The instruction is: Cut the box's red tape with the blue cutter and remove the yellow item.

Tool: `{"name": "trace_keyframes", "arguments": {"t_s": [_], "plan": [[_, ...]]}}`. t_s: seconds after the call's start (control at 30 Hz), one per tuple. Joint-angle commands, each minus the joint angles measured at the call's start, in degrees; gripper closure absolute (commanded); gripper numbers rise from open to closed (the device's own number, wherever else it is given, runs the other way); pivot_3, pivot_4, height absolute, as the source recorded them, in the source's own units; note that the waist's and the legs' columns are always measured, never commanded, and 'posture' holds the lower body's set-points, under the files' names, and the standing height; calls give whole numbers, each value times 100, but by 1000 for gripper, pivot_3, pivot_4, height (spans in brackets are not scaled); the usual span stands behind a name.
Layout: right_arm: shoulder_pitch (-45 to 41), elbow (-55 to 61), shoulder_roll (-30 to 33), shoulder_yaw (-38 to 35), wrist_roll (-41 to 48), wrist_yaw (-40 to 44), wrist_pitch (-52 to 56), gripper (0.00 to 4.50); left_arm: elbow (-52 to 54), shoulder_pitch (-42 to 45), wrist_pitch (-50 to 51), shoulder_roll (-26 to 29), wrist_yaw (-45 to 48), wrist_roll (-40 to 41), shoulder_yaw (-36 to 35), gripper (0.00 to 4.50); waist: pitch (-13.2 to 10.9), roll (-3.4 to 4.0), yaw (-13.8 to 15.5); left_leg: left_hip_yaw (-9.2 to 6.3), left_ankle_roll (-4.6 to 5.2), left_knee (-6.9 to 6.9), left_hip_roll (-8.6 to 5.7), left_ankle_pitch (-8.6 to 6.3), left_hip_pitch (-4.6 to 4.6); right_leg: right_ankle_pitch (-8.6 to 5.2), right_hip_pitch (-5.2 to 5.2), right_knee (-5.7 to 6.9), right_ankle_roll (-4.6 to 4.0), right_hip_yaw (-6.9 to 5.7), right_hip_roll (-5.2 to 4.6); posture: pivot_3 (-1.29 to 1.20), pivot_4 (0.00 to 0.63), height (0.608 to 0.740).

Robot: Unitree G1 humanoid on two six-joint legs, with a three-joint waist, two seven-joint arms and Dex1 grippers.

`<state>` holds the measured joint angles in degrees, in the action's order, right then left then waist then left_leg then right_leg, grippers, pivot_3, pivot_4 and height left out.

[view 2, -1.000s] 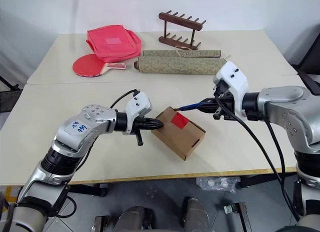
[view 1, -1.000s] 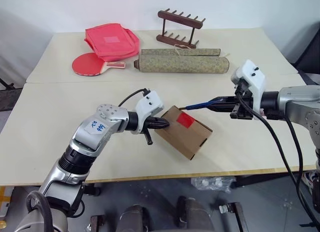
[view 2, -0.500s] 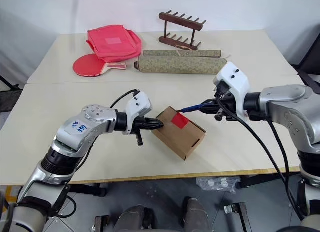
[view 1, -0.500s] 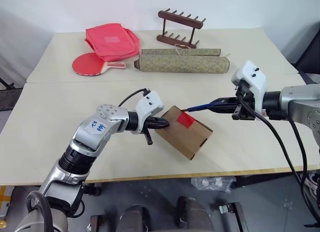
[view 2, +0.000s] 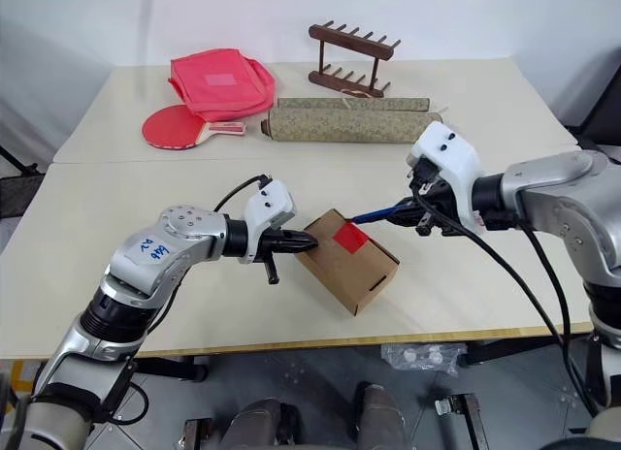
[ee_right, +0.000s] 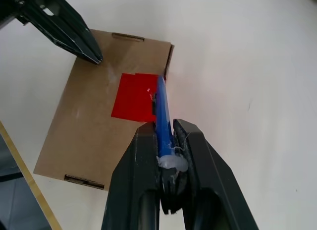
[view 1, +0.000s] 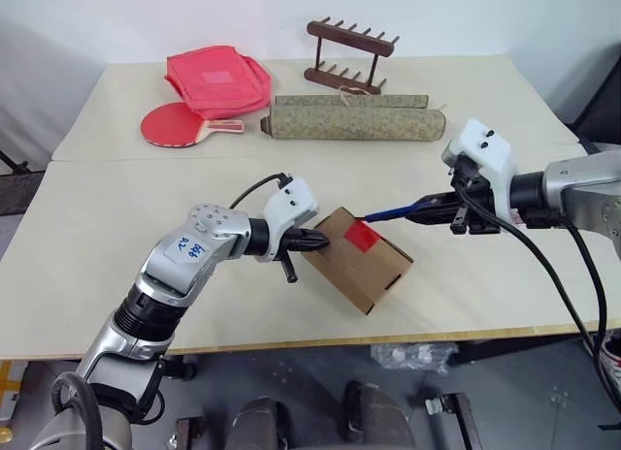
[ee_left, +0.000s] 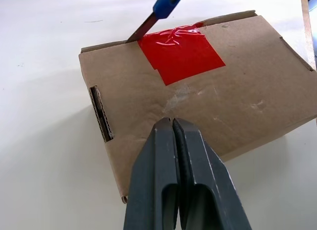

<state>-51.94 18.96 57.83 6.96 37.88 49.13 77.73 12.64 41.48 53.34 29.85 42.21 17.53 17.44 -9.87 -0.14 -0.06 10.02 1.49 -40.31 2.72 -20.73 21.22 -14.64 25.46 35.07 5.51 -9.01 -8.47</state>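
Head views: small brown corrugated cardboard box [view 1: 357, 260] lies skewed near the front edge of the pale table [view 1: 116, 208], bright red tape patch [view 1: 363, 234] on its top face. Left hand [view 1: 318, 241], black fingers pressed together with nothing between them, tip against the box's near-left edge. Right hand [view 1: 419, 213] on the box's far side, fingers pinching the thin dark-blue pen-like cutter [view 1: 388, 214]; the cutter's tip reaches the box's upper corner just beside the tape. Well beyond both hands, at the table's back: red zip pouch [view 1: 215, 80], red table-tennis paddle [view 1: 177, 126], rolled greenish mat [view 1: 351, 123], dark wooden peg rack [view 1: 347, 54].

Left wrist view: closed fingers [ee_left: 173, 180] rest on the box face just short of the tape; a grey blade sticking out of the cutter's blue body meets the flap seam at the tape's far corner, which the head views cannot resolve. The tape surface is wrinkled and a slot shows in the box's side flap.

Right wrist view: blue cutter clamped between the two fingers [ee_right: 195, 160], whitish blob at its base. Cutter runs along the tape's edge toward the box corner. The other hand's black tip [ee_right: 81, 39] touches the box's opposite edge.
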Motion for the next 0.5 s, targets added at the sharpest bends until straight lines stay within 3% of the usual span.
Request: {"name": "trace_keyframes", "arguments": {"t_s": [0.03,0.33,0.5], "plan": [[-181,-169,-128,180,-13,-116,414,4338,-81,-98,107,-19,-79,-141,158,4439,0,0,3,0,0,0,-1,0,0,0,0,0,0,0,-1,0,150,740],[-701,-404,-383,357,-12,-402,1229,4338,-208,134,397,-49,-242,-298,445,4439,5,-7,20,-2,4,-1,-3,2,2,0,-1,1,0,-2,-6,0,150,740],[-816,-386,-216,478,9,-372,1376,4338,-307,225,542,-54,-324,-455,664,4439,9,-9,28,-3,5,-1,-4,2,2,0,-2,1,0,-3,-7,0,150,740]]}}
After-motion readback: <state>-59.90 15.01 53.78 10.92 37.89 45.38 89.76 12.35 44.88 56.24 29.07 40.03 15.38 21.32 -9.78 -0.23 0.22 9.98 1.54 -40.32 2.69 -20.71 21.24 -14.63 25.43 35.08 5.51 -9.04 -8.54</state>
